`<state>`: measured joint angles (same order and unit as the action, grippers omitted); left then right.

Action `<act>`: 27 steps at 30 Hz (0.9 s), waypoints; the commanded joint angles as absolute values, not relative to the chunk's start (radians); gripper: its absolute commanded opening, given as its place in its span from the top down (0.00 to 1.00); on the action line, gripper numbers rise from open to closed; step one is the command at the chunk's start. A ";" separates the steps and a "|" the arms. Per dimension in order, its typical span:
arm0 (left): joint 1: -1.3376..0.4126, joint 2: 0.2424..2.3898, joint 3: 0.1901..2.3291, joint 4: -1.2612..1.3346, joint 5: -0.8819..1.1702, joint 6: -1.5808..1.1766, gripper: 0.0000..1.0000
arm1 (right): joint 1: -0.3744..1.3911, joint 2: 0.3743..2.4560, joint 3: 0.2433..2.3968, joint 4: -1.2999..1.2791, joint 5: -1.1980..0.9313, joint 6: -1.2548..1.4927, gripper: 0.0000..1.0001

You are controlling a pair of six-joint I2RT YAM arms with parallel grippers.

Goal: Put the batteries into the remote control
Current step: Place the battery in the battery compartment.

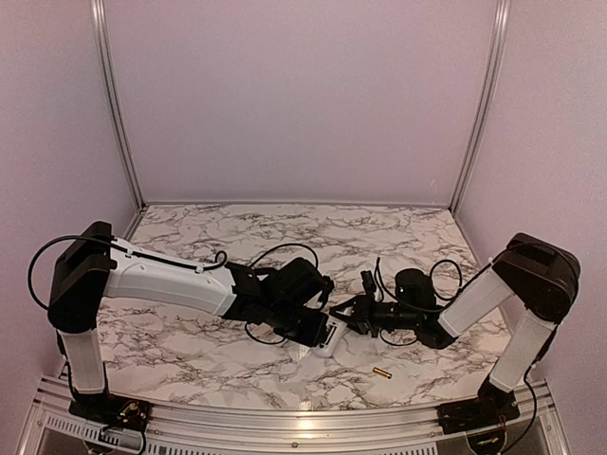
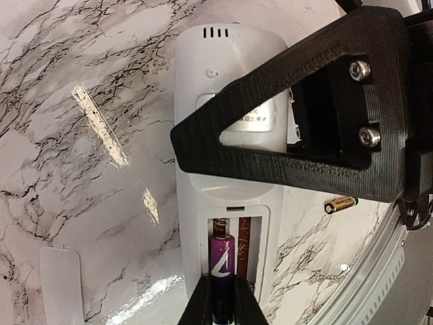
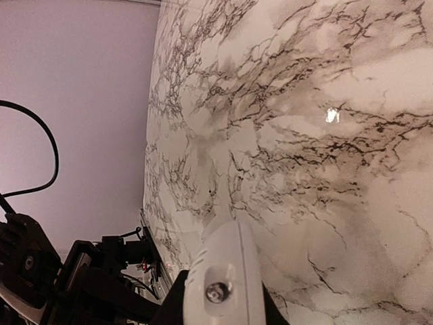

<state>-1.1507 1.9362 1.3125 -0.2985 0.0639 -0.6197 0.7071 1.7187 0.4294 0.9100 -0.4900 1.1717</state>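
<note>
1. Remote control (image 2: 230, 196) is held back-up with its cell bay open. The right gripper (image 3: 220, 306) clamps its sides, one finger crossing its back.
2. Left gripper (image 2: 223, 301) pinches the dark battery (image 2: 222, 254) inside the bay.
3. Gold battery (image 2: 340, 204) lies loose on the marble table (image 2: 81, 169) just beside the remote control, with the battery cover (image 2: 61, 284) on the other side.

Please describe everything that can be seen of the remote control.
The remote control is slim, white, seemingly plastic. It is held back up above the marble table, vent slots at one end, its label half hidden by a black jaw crossing over its middle. Its battery compartment is open: a dark purple battery sits in one slot, the other is empty. Its cover lies apart beside it.
</note>
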 commanded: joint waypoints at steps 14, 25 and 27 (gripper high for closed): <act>-1.143 1.962 1.357 -0.396 -0.035 -0.612 0.87 | 0.727 1.781 0.420 1.209 -0.563 1.304 1.00; -1.143 1.945 1.345 -0.383 -0.014 -0.600 0.76 | 0.727 1.764 0.416 1.188 -0.558 1.302 1.00; -1.142 1.934 1.345 -0.383 -0.015 -0.597 0.73 | 0.727 1.766 0.415 1.189 -0.562 1.303 1.00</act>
<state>-1.1534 1.9423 1.3552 -0.3393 0.0246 -0.6155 0.7094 1.7870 0.4103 1.0615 -0.4934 1.2655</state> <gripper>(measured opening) 0.243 0.202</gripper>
